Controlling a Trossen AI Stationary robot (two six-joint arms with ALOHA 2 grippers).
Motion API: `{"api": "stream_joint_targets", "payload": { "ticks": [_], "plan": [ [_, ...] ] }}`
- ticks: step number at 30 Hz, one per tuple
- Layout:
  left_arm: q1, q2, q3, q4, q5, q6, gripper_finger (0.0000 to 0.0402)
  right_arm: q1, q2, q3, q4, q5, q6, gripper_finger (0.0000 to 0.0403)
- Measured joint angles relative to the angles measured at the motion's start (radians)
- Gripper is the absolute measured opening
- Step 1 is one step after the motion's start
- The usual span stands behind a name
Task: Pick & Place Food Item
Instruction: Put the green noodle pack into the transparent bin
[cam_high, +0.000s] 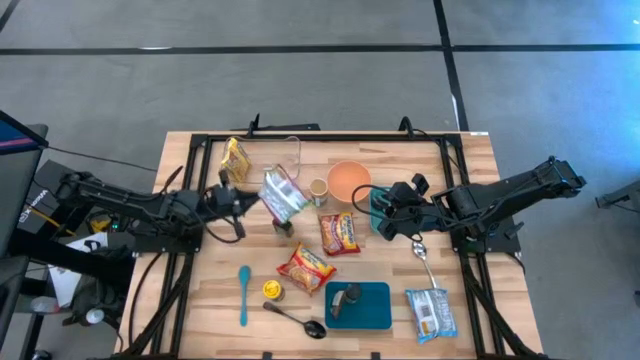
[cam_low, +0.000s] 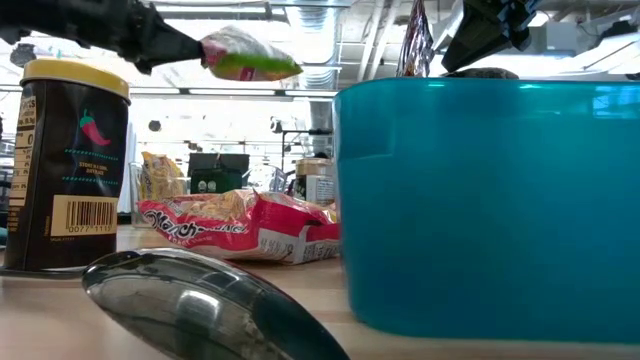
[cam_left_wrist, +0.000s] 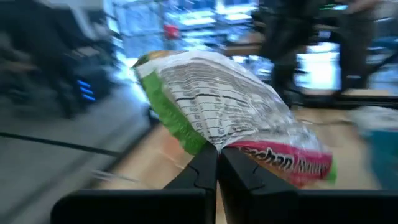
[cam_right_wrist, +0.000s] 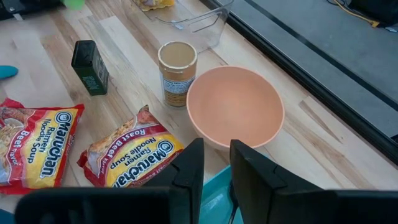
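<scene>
My left gripper (cam_high: 248, 203) is shut on a white-and-green food packet (cam_high: 284, 194) with a red band. It holds it up over the middle of the table. The packet shows high up in the low view (cam_low: 250, 55) and fills the left wrist view (cam_left_wrist: 230, 118). My right gripper (cam_high: 384, 216) hangs to the right of the orange bowl (cam_high: 350, 180). Its fingers stand a narrow gap apart (cam_right_wrist: 216, 168) over a teal thing (cam_right_wrist: 214, 202) and hold nothing. Two ramen packets (cam_high: 340, 233) (cam_high: 305, 268) lie flat on the table. My left gripper pinches the packet's edge (cam_left_wrist: 214, 142) between its two shut fingers (cam_left_wrist: 202, 171). The fingers come about level from the table's left side. The packet stands out beyond the fingertips, lifted clear of the table.
A clear tub (cam_high: 286, 152) and a yellow bag (cam_high: 236, 158) are at the far side. A small can (cam_high: 318, 190) and a dark box (cam_high: 283, 228) stand mid-table. A yellow-lidded jar (cam_high: 272, 290), spoons (cam_high: 296, 319) (cam_high: 423, 255), a teal spatula (cam_high: 243, 295), a teal container (cam_high: 362, 306) and a snack bag (cam_high: 432, 312) lie nearer.
</scene>
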Motion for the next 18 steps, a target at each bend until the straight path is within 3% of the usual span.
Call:
{"api": "stream_joint_targets", "payload": {
  "ticks": [5, 9, 18],
  "plan": [
    [0.007, 0.000, 0.000, 0.095, -0.184, 0.180, 0.0000, 0.000, 0.000, 0.000, 0.000, 0.001, -0.002, 0.0072],
    [0.055, 0.000, 0.000, 0.150, -0.268, 0.267, 0.0000, 0.000, 0.000, 0.000, 0.000, 0.006, -0.002, 0.0072],
    [0.281, 0.003, 0.001, 0.166, -0.285, 0.288, 0.0000, 0.000, 0.000, 0.000, 0.000, 0.008, -0.002, 0.0072]
  ]
}}
